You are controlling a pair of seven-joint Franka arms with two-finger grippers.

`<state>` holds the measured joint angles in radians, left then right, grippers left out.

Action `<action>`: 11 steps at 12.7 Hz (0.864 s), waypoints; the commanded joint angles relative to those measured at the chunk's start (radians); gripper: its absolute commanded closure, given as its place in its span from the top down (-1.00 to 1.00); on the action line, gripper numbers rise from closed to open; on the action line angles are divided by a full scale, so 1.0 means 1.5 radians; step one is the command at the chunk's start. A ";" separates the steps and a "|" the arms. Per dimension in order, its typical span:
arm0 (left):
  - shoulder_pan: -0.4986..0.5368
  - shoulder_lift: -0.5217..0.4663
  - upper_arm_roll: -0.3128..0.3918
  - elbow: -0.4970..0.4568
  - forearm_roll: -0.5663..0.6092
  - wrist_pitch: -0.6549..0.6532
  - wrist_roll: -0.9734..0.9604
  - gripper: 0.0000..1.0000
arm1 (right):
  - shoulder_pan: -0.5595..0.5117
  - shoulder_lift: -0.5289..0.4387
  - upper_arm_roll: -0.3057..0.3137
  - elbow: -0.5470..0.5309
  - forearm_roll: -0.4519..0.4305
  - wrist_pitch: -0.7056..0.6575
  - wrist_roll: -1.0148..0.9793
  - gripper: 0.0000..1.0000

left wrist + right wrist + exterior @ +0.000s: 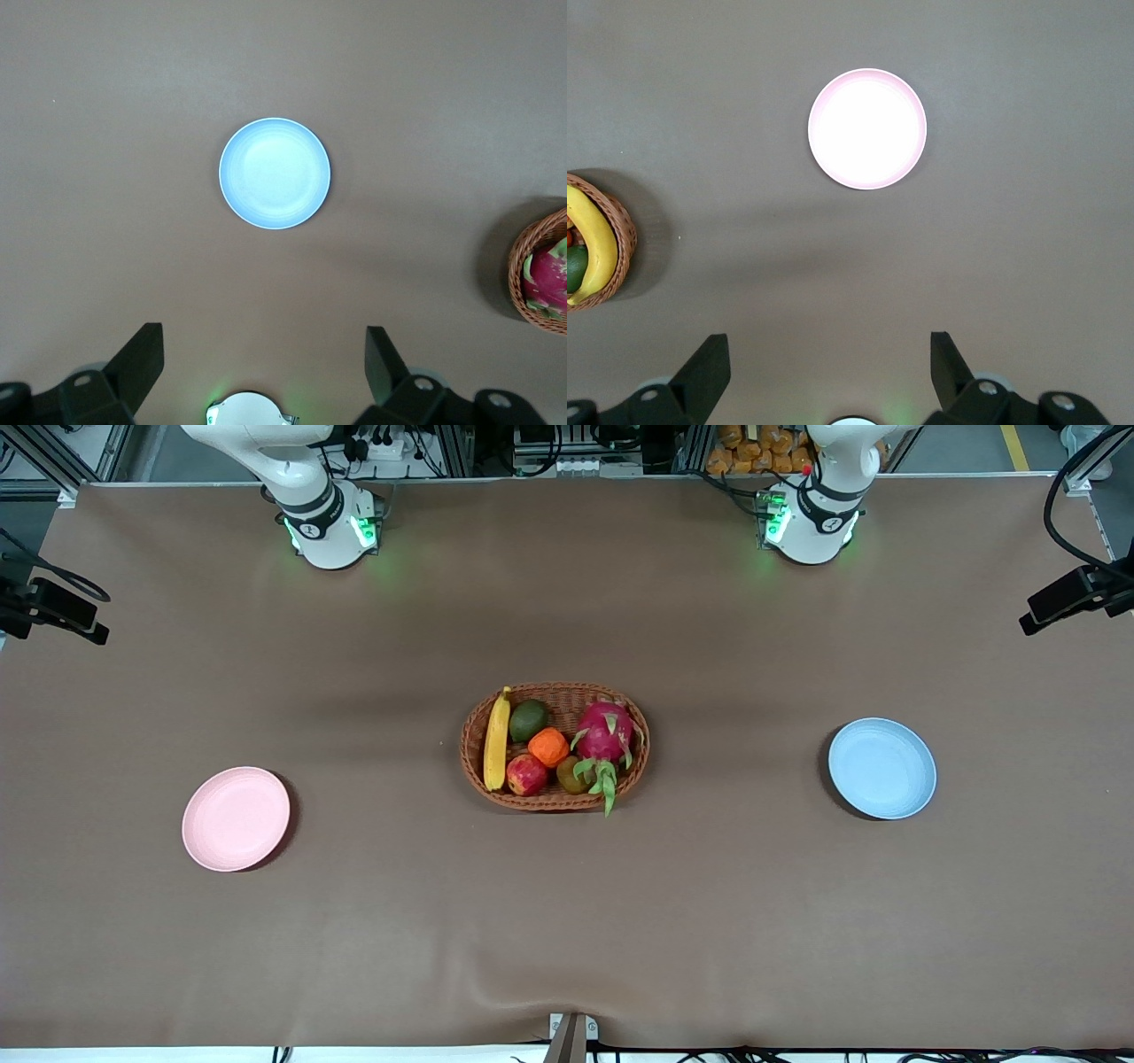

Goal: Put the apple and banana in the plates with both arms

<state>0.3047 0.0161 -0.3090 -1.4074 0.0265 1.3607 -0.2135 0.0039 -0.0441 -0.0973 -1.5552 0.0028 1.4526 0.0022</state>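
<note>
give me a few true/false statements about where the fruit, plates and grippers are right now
1. The banana lies in the wicker basket. True.
2. The apple sits on the pink plate. False: it is in the basket, and the plate holds nothing.
3. The blue plate holds nothing. True.
4. The left gripper is shut on the banana. False: it is open, holding nothing.
5. The right gripper is open. True.

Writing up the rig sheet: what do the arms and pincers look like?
Two white jointed arms with dark grey joint bands; round bases glow green. Cables run from behind the bases. Left pincer and right pincer each have two black, wedge-shaped fingers on black mounts.
</note>
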 commanded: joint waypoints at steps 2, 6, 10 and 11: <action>0.002 0.002 -0.002 0.010 0.005 -0.012 0.009 1.00 | 0.006 0.001 0.001 0.024 -0.015 -0.005 0.000 1.00; 0.001 0.004 -0.002 0.010 0.004 -0.012 0.008 1.00 | 0.002 0.000 0.001 0.024 -0.021 0.006 0.000 1.00; 0.003 0.003 -0.002 0.011 0.004 -0.012 0.009 1.00 | 0.003 0.002 0.001 0.024 -0.013 0.005 0.001 1.00; 0.003 0.003 -0.002 0.011 0.004 -0.012 0.009 1.00 | 0.002 0.002 0.001 0.024 -0.012 0.006 0.001 1.00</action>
<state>0.3049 0.0168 -0.3089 -1.4074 0.0265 1.3607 -0.2135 0.0040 -0.0443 -0.0955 -1.5335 -0.0027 1.4633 0.0021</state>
